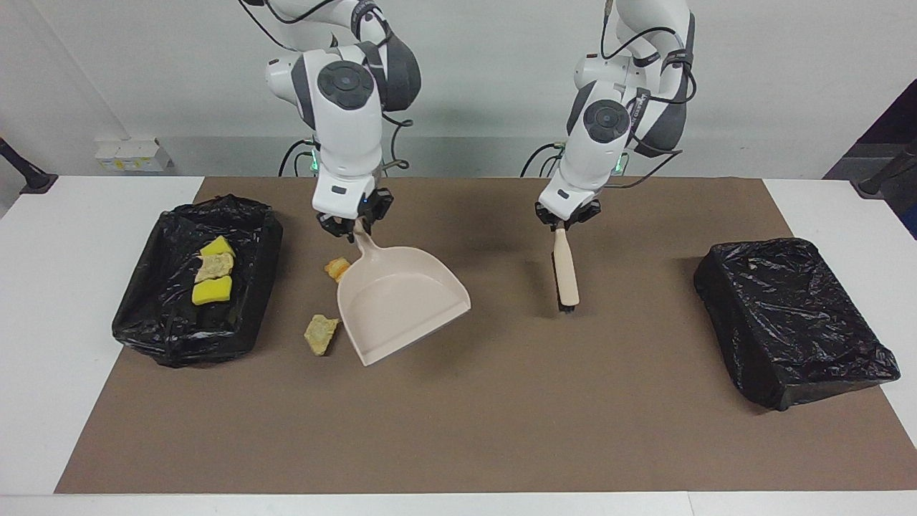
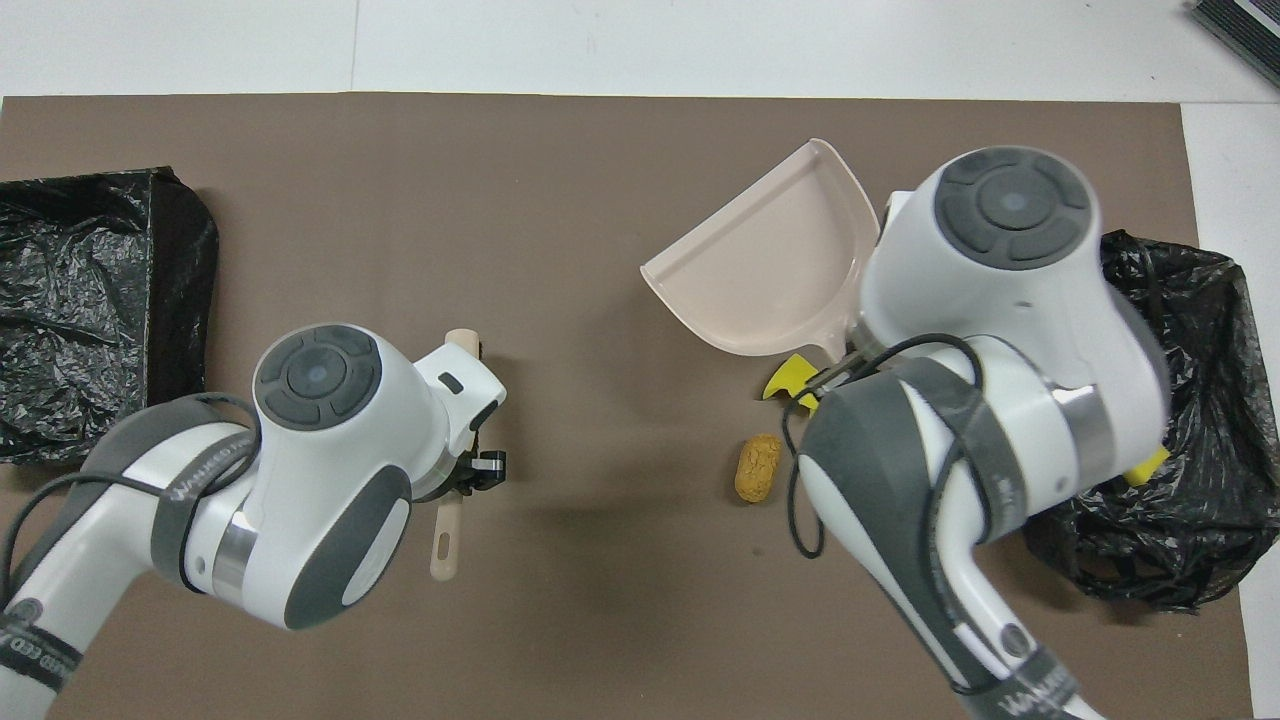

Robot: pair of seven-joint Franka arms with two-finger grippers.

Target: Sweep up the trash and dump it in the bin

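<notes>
The right pincer (image 1: 356,224) is clamped on the handle of the beige dustpan (image 1: 401,304), which hangs tilted over the brown mat (image 1: 458,430) with its open lip turned toward the left arm's end of the table (image 1: 43,401). The left pincer (image 1: 566,218) grips the beige brush (image 1: 566,276) by its handle, bristles down over the mat, its long axis running away from the robots; it sits well apart from the loose trash, with the dustpan between. That gap is what the next sweep turns on, I'd say: the brush has to cross to the scraps. Four pieces lie loose: a croissant (image 1: 337,269) and a tan bread chunk (image 1: 321,334) beside the pan, a brown bread roll (image 2: 758,468) in plain view near it and a yellow sponge chunk (image 2: 790,377) partly hidden under it. Three scraps (image 1: 213,269) already rest in the black-lined bin (image 1: 165,322) at the right arm's end; a second black-lined bin (image 1: 791,319) stands at the other end
</notes>
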